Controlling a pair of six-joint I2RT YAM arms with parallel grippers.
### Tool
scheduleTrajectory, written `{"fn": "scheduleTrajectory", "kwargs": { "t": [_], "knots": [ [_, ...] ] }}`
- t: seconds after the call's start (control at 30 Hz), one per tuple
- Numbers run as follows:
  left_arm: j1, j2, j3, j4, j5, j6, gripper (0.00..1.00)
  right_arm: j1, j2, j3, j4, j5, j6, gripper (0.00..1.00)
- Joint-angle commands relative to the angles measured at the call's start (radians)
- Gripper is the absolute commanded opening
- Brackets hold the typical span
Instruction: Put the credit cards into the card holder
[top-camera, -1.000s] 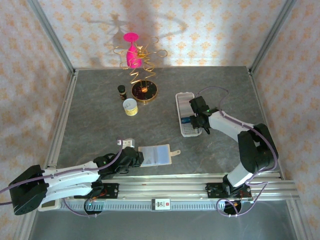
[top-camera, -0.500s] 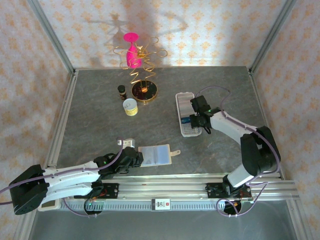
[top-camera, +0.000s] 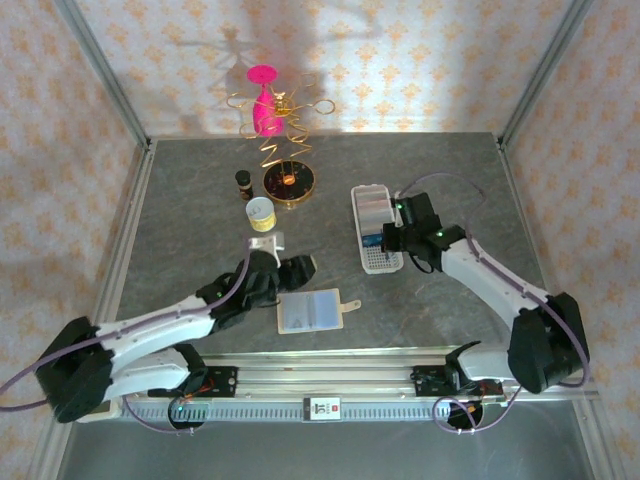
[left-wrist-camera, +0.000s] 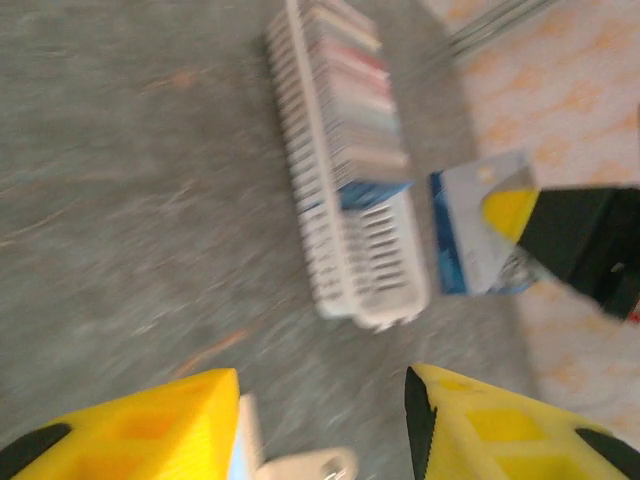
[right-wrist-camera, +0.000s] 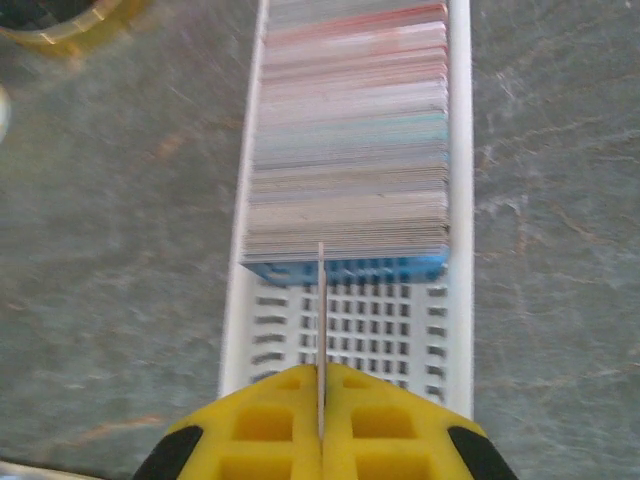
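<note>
- Credit card (right-wrist-camera: 321, 310): seen edge-on and upright. The right fingers (right-wrist-camera: 390, 420) are closed on its lower edge. It hangs over the bare perforated end of the white basket (right-wrist-camera: 460, 300).
- Card stack (right-wrist-camera: 348, 150): cards standing on edge fill the far part of the white basket, with a blue one at the front.
- Handling, as judged: light, stiff and smooth-faced, so apt to pivot or slip in a narrow pinch. Best held across the flat faces near one edge, leaving the opposite edge free to slide into a sleeve of the card holder.
- Left fingers (left-wrist-camera: 130, 430): apart, above the grey surface (left-wrist-camera: 120, 200), near the white basket. A pale sliver lies beside one finger; it may be a card, but the view is too blurred to say.
- Beige card holder: lies flat near the front edge, with clear bluish sleeves showing in it.
</note>
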Motion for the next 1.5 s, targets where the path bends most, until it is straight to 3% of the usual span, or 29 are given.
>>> {"fn": "scheduleTrajectory", "kwargs": {
  "t": [0.0, 0.23, 0.43, 0.73, 0.87, 1.1, 1.47],
  "knots": [
    [0.02, 0.151, 0.078, 0.26, 0.192, -0.072, 0.49, -0.053, -0.068, -0.05, 0.124, -0.145, 0.102, 0.0],
    [0.006, 0.459, 0.205, 0.58, 0.337, -0.239, 0.46, -0.166, -0.144, -0.15, 0.304, -0.417, 0.246, 0.0],
    [-0.037, 0.572, 0.307, 0.611, 0.339, -0.244, 0.46, -0.193, -0.191, -0.219, 0.396, -0.499, 0.325, 0.0],
    [-0.04, 0.677, 0.354, 0.694, 0.368, -0.311, 0.34, -0.198, -0.235, -0.274, 0.459, -0.519, 0.389, 0.0],
    [-0.04, 0.682, 0.35, 0.697, 0.361, -0.314, 0.34, -0.205, -0.243, -0.283, 0.487, -0.528, 0.418, 0.0],
    [-0.015, 0.671, 0.306, 0.717, 0.329, -0.335, 0.35, -0.207, -0.255, -0.239, 0.363, -0.41, 0.349, 0.0],
    [-0.013, 0.695, 0.305, 0.763, 0.333, -0.369, 0.31, -0.207, -0.282, -0.26, 0.417, -0.439, 0.4, 0.0]
  ]
}}
